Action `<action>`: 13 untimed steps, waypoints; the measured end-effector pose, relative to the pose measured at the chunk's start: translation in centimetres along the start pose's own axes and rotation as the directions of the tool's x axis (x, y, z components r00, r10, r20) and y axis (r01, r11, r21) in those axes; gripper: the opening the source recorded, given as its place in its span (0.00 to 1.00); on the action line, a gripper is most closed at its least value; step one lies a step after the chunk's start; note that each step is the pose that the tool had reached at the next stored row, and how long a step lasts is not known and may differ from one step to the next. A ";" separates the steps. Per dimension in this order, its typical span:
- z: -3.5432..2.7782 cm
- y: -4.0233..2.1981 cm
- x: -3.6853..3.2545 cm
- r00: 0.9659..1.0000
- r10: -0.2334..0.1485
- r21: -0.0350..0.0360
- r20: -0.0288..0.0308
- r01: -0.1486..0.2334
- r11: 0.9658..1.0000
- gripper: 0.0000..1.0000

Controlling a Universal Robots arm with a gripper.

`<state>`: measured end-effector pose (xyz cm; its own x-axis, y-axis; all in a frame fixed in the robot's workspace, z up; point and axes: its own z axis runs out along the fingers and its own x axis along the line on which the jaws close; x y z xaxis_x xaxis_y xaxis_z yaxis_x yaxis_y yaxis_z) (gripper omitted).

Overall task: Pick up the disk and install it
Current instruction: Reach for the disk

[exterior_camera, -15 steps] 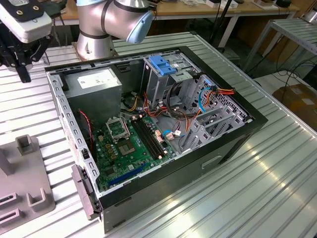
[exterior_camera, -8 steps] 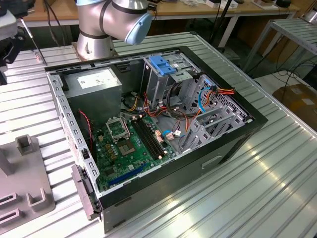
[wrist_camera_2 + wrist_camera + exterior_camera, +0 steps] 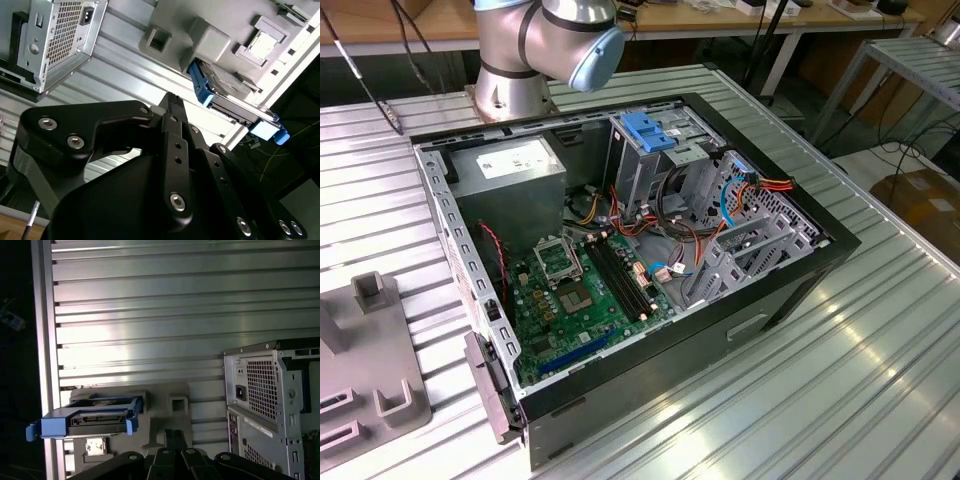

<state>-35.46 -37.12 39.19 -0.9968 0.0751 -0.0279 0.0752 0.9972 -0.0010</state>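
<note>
**Disk waits in its holder, my claw hangs near it**

In both wrist views my claw (image 3: 172,100) (image 3: 175,435) hangs over the ribbed metal table (image 3: 150,315) and has hold of nothing. It is fully shut.

The disk (image 3: 231,97) (image 3: 95,417) sits in the grey holder (image 3: 210,40) (image 3: 167,407), apart from my claw. It is a dark, flat slab edged by a bright blue bracket. One blue end reaches out beyond the table's edge rail. The disk is the task thing nearest to my claw.

The computer case (image 3: 265,390) stands on the same table, well apart from the holder, and both wrist views catch its vented rear panel.

In the exterior view the case (image 3: 770,300) lies open in the middle of the frame. Its green circuit board (image 3: 580,290) is at the lower left inside, and a grey power supply (image 3: 510,165) is above that. A blue latch (image 3: 645,130) tops the metal bay towards the upper middle. My arm (image 3: 550,40) rises at the top of the frame, left of centre. The grey holder (image 3: 380,390) lies at the lower left corner.
</note>
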 end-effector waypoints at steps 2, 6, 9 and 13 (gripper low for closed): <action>-0.02 -0.05 0.91 1.000 0.000 0.000 0.000 0.000 1.000 0.10; -0.05 -0.15 3.16 1.000 0.000 0.000 0.000 0.000 1.000 0.10; -0.05 -0.20 4.84 1.000 0.000 0.000 0.000 0.000 1.000 0.10; -0.04 -0.26 7.05 1.000 0.000 0.000 0.000 0.000 1.000 0.10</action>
<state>-42.51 -36.85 39.03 -0.9968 0.0750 -0.0280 0.0751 0.9972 -0.0010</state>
